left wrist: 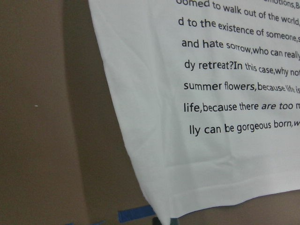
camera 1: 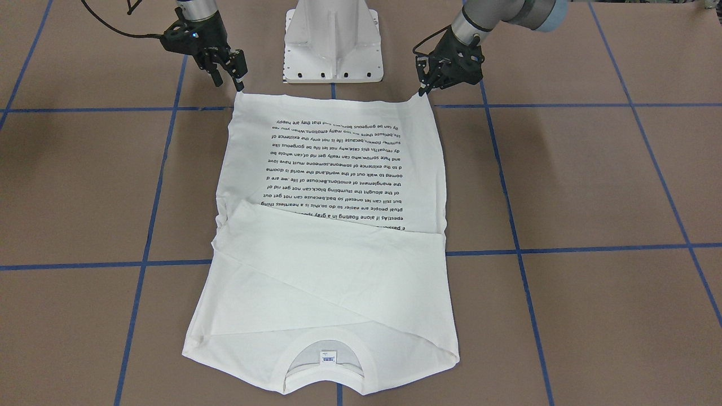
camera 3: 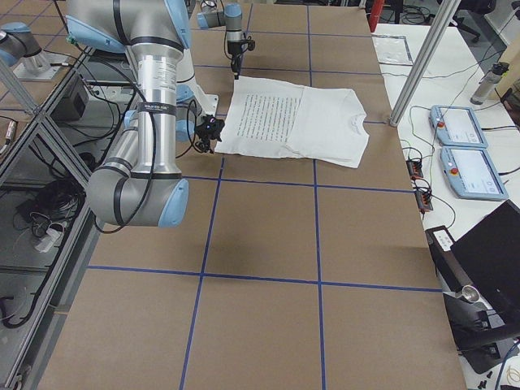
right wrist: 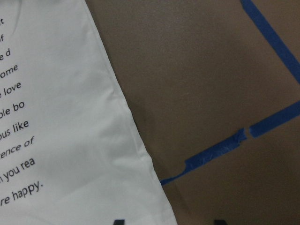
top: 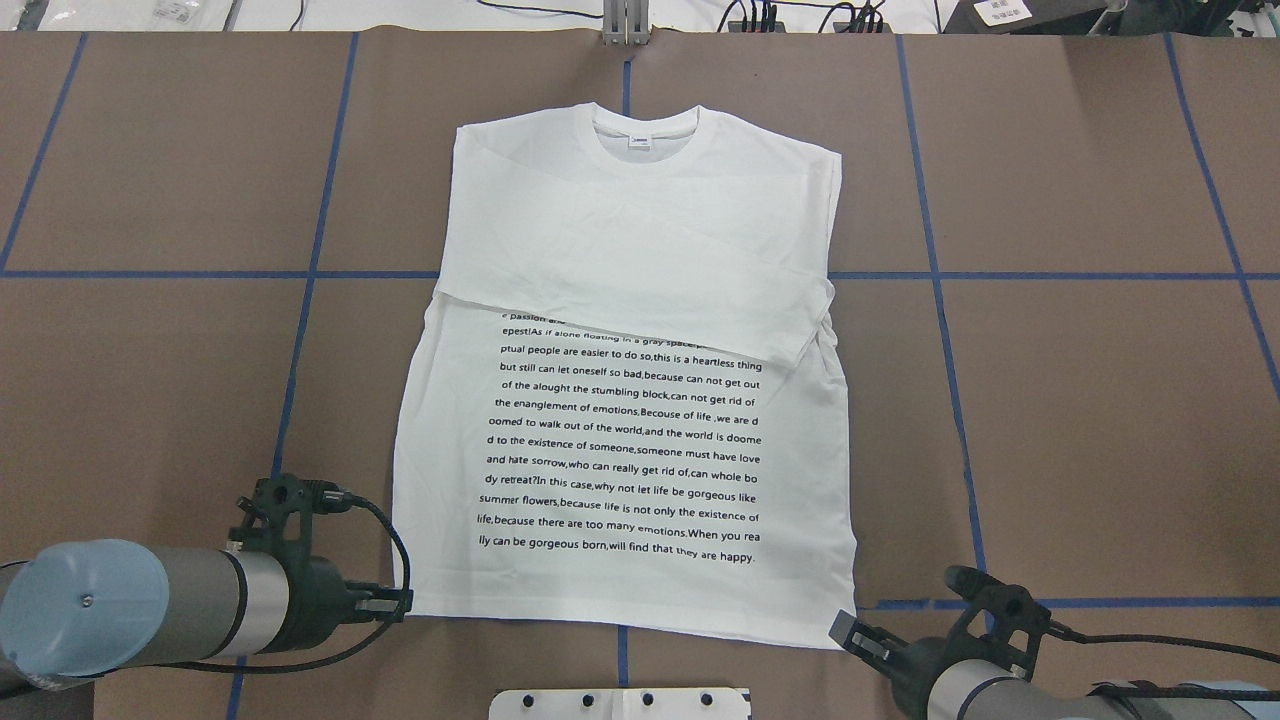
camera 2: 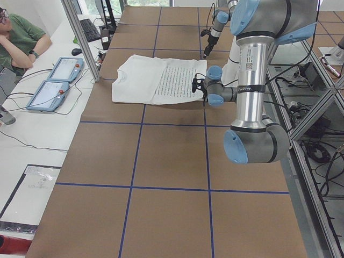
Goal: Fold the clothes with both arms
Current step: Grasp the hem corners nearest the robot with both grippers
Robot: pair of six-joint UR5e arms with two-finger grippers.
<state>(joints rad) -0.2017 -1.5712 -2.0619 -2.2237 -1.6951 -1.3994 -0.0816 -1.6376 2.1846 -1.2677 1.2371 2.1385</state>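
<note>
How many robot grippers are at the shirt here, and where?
2. The left gripper is at the near hem corner of the T-shirt on the robot's left. The right gripper is at the opposite near hem corner. Neither is hidden.

You have one white T-shirt (top: 640, 230) lying on one brown table (top: 150, 400). The shirt shows thirteen lines of black print, the topmost partly covered, plus one ribbed collar (top: 645, 167) and one small tag (top: 640, 142). Two robot arms come in, the left arm (top: 190, 600) and the right arm (top: 1000, 695). Each ends in one black claw, so two in all: the left gripper (top: 400, 603) and the right gripper (top: 850, 632). One white pedestal base (camera 1: 333, 39) stands at the table's robot-side edge. Beyond the opposite edge are two control pendants, the near pendant (camera 2: 47, 95) and the far pendant (camera 2: 67, 67), and one seated person (camera 2: 21, 37).
</note>
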